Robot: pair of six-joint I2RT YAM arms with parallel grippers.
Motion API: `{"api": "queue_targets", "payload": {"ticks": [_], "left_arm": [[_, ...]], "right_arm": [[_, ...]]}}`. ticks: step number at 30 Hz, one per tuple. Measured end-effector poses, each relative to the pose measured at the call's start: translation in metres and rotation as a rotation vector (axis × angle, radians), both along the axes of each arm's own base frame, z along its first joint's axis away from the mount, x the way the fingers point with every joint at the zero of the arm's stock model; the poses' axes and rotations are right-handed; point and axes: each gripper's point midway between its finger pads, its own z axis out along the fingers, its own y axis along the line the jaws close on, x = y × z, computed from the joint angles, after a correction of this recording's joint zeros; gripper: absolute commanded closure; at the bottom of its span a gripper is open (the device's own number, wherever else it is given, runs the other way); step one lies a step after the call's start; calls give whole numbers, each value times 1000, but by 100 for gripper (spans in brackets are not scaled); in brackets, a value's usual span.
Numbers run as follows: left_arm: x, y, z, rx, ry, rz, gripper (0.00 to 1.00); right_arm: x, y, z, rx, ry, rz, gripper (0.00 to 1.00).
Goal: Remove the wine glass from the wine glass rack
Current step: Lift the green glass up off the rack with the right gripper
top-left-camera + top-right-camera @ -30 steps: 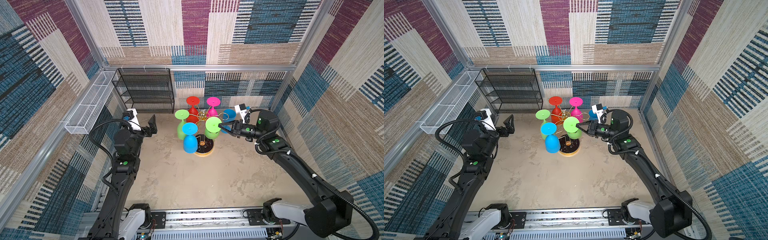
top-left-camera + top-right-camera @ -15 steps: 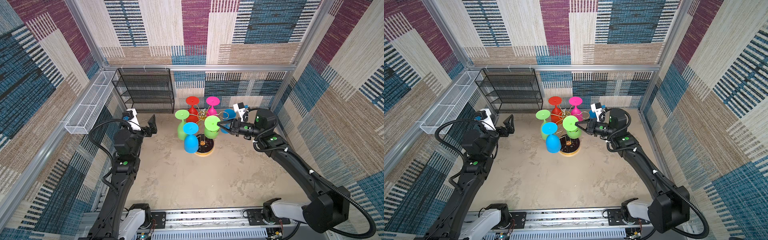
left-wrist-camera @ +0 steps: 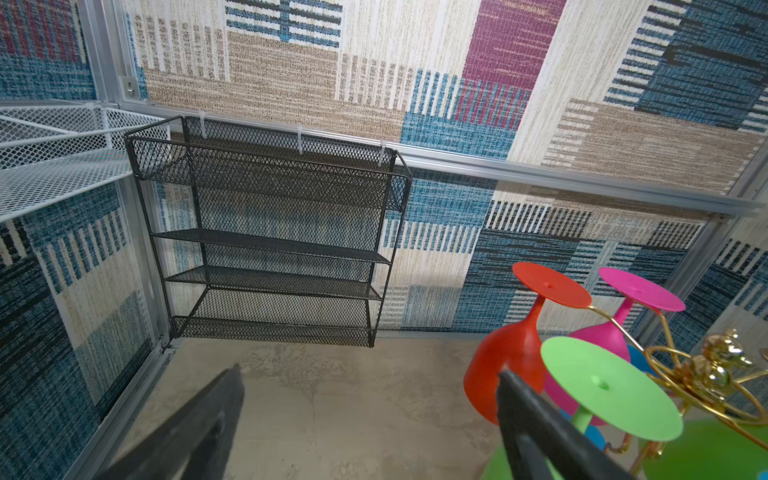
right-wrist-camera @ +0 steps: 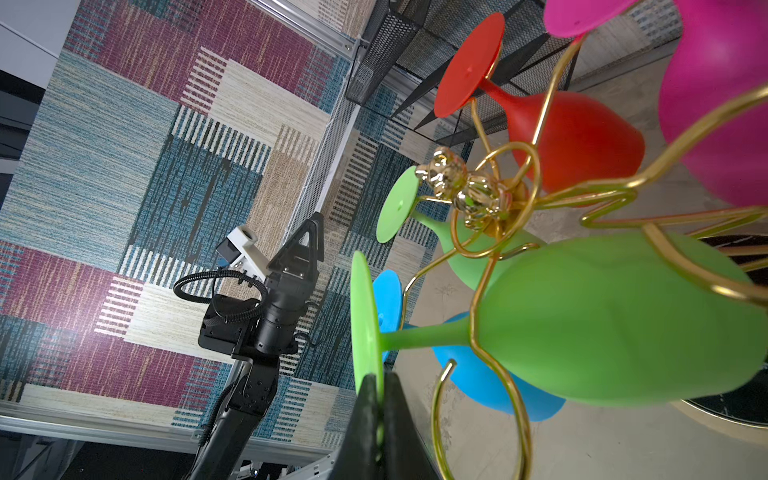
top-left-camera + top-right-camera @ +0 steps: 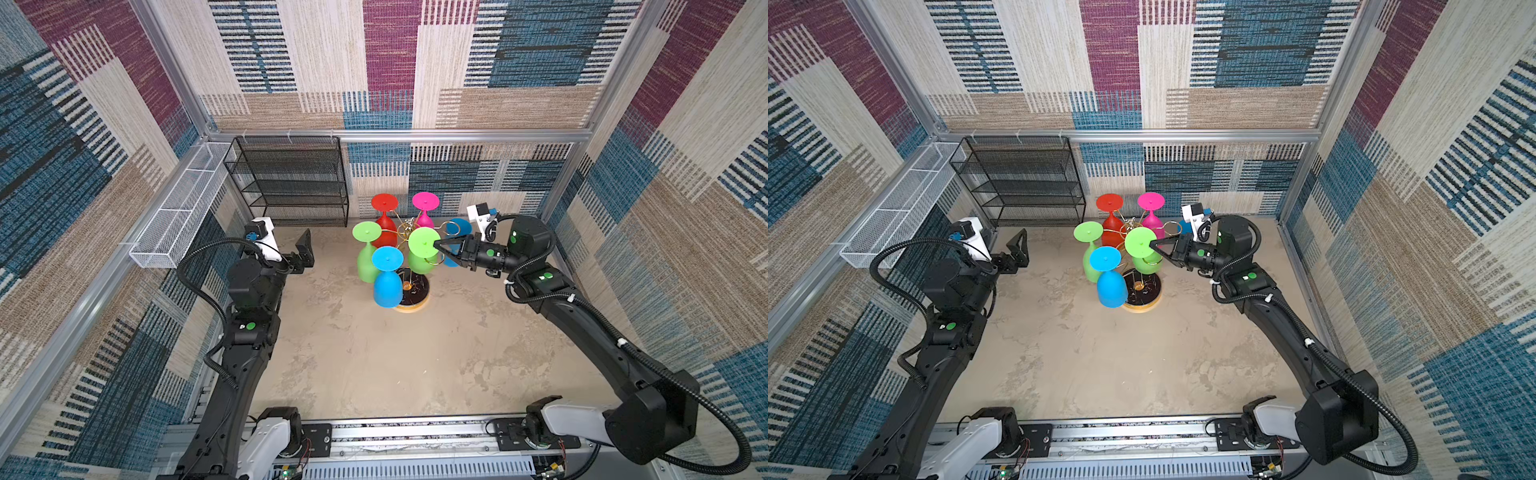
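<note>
The wine glass rack (image 5: 415,296) (image 5: 1144,300) stands mid-floor, a gold wire stand on a round black base; its gold hub (image 4: 469,195) is close in the right wrist view. Several coloured glasses hang upside down from it. My right gripper (image 5: 436,245) (image 5: 1152,243) (image 4: 376,384) is shut on the foot rim of a green wine glass (image 5: 423,243) (image 5: 1139,242) (image 4: 615,324), whose stem sits in a gold ring arm. My left gripper (image 5: 305,249) (image 5: 1017,249) (image 3: 370,415) stands open and empty, well left of the rack.
On the rack also hang a red glass (image 5: 384,203), a pink glass (image 5: 425,200), a second green glass (image 5: 366,231) and a blue glass (image 5: 387,257). A black mesh shelf unit (image 5: 291,183) lines the back wall. A white mesh basket (image 5: 178,208) hangs on the left wall.
My right arm has edged slightly left and back, the green glass foot still pinched. The left arm has not moved.
</note>
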Motion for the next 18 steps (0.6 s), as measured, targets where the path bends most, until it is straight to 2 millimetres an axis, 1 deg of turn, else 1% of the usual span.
{"api": "queue_targets", "payload": {"ticks": [9, 18], "left_arm": [[0, 0, 0, 0, 0, 1, 3], [0, 1, 0, 0, 0, 2, 3]], "right_arm": [[-4, 5, -1, -2, 1, 13, 100], [-15, 9, -6, -24, -9, 34, 100]]}}
